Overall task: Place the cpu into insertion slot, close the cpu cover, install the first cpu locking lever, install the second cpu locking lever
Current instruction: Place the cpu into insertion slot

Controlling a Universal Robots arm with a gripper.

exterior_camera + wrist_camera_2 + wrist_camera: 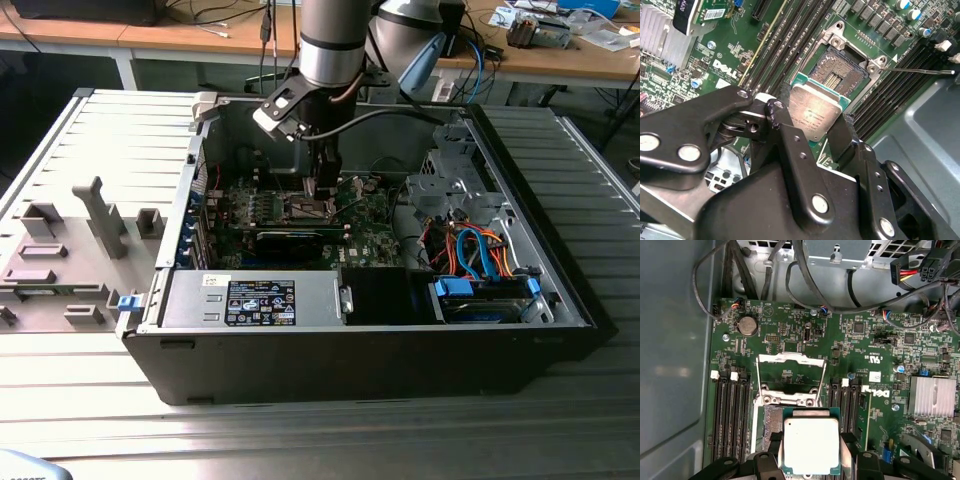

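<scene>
The cpu (811,445) is a small flat square with a dull silver lid and a thin green rim. It hangs just over the near edge of the insertion slot (840,70), whose dark bed of contacts lies uncovered in the second wrist view. I cannot tell whether the chip's lower edge touches the slot's metal rim. The pincer (812,125) is closed to the chip's width, its two black fingers (769,460) pressing on opposite edges and leaving the lid bare. That looks like the right place to hold it. I'd judge the chip light and quite stiff, its metal top slick, and its underside and the slot's fine contacts easy to damage. So it wants an edge grip, kept level, with no pushing or sliding. Beyond the slot, the cpu cover (790,356) stands swung up and open, a thin silvery frame with green board showing through its middle. Rows of long black memory slots (730,410) flank the socket on both sides, and a ribbed heatsink (932,395) sits farther off on the board. In the exterior view the arm reaches down into the open computer case (300,350), which lies on its side on the slatted metal desk (300,430). From the pincer, orange and blue cables (480,255) lie at about four o'clock, the power supply (250,300) at about seven o'clock, and grey fixture blocks (60,260) well apart at about eight o'clock.
</scene>
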